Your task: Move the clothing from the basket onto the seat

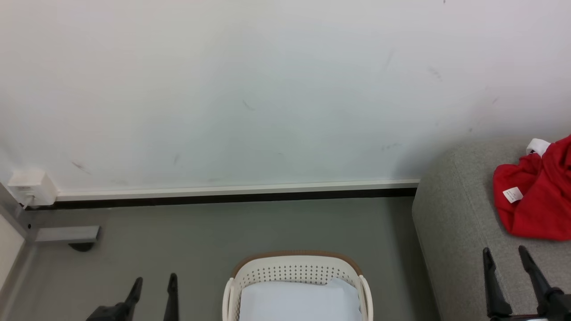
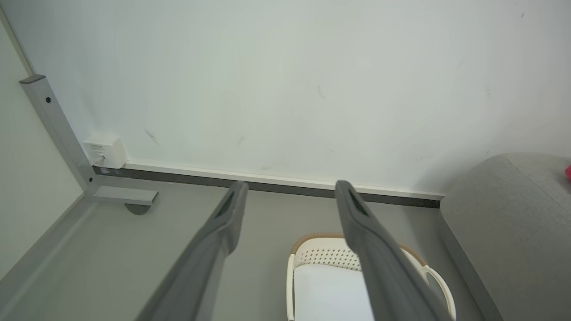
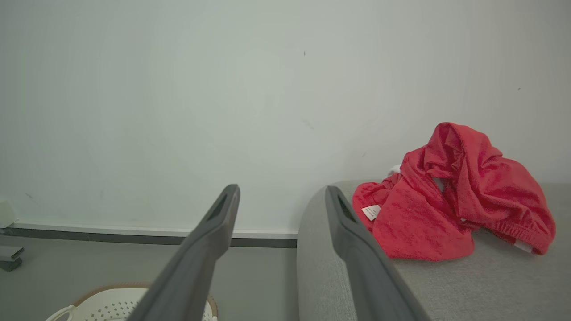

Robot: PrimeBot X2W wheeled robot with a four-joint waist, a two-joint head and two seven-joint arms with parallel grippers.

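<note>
Two grippers are seen with their fingers spread wide and nothing held between them. At the far left, a small white box (image 1: 31,185) is fixed low on the wall (image 1: 267,89), next to a grey metal frame (image 1: 67,233) that stands on the grey floor (image 1: 200,232). The left gripper (image 1: 155,278) is held above the floor, just left of the basket (image 1: 294,259), with its fingers parted and empty. The basket is set on the floor between the two grippers, and a pale sheet (image 1: 299,301) is laid inside it. To the right of the basket, the seat (image 1: 450,214) is placed by the wall. The clothing (image 1: 539,200) is heaped in a crumpled red pile on top of the seat, with a small white label tag (image 1: 513,194) shown on its left fold. The right gripper (image 1: 504,250) is poised over the seat near the clothing but apart from it.
</note>
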